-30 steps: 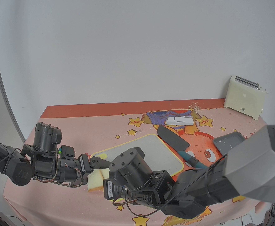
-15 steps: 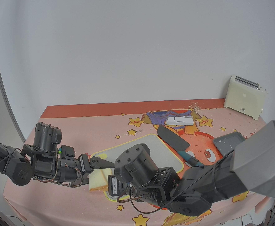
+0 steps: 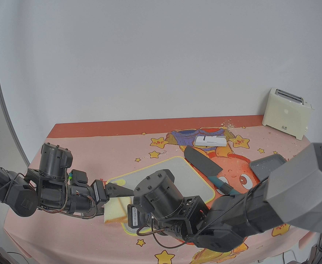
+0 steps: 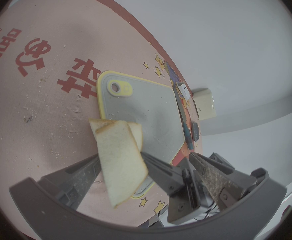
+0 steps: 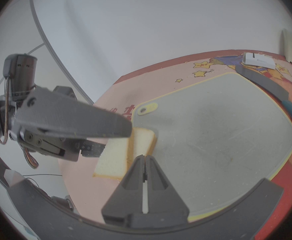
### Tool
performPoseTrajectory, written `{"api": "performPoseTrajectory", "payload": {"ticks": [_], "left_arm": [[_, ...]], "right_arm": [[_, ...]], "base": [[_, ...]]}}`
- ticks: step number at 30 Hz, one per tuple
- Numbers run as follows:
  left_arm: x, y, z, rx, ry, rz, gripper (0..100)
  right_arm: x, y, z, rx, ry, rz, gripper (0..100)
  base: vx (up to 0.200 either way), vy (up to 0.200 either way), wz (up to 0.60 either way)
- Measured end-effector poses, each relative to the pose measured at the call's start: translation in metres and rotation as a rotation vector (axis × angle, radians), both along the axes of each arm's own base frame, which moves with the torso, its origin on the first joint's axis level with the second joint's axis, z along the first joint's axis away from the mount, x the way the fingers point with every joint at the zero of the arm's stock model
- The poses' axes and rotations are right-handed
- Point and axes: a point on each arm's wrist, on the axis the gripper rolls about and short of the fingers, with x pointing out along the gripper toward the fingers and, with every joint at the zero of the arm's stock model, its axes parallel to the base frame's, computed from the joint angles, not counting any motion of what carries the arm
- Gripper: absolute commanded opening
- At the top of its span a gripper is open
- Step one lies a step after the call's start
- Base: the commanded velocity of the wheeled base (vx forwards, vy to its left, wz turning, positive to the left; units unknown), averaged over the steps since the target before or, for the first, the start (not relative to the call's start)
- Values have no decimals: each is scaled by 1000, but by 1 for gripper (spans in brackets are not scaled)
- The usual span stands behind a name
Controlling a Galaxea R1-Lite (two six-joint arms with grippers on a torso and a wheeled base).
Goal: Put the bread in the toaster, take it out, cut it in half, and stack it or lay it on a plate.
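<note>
Two claws sit close together, low over the near left part of the table (image 3: 95, 147) with its pink cartoon cloth. Farthest left, the left claw (image 3: 123, 195) points to the right, its fingers (image 4: 82, 175) wide open around the bread (image 4: 119, 160). The bread is two pale pieces with tan crust, one overlapping the other. The front piece stands tilted between the fingers and the second lies just behind it, toward the board. Whether its lower edge rests on the cloth I cannot tell.

Just right of the left claw's tips, the right claw (image 5: 145, 162) points back at the bread. Its two fingers are pressed together with only a thin slit between them. The tips come right up to the bread's edge, though contact is unclear.

Beyond the right claw lies the cutting board (image 3: 190, 178), grey with a yellow rim, its hanging-hole corner beside the bread. Farther right of both claws, a knife (image 3: 204, 162) lies with its dark blade at the board's far right edge and its teal handle on the cloth. Behind the knife, well away from the claws, is a small white box (image 3: 210, 140). Right of the knife rests a grey plate (image 3: 267, 165). Farthest from the claws, at the table's far right corner, stands the cream toaster (image 3: 286, 114), slots facing up.
</note>
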Motion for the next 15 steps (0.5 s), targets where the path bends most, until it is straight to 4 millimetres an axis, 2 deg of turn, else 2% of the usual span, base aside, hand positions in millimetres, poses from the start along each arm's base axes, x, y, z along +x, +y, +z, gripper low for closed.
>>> {"api": "performPoseTrajectory", "payload": {"ticks": [15], "left_arm": [[-2, 0, 0, -45, 27, -36, 100]], "right_arm": [[4, -1, 3, 14, -10, -18, 0]], "base": [[0, 0, 0]]}}
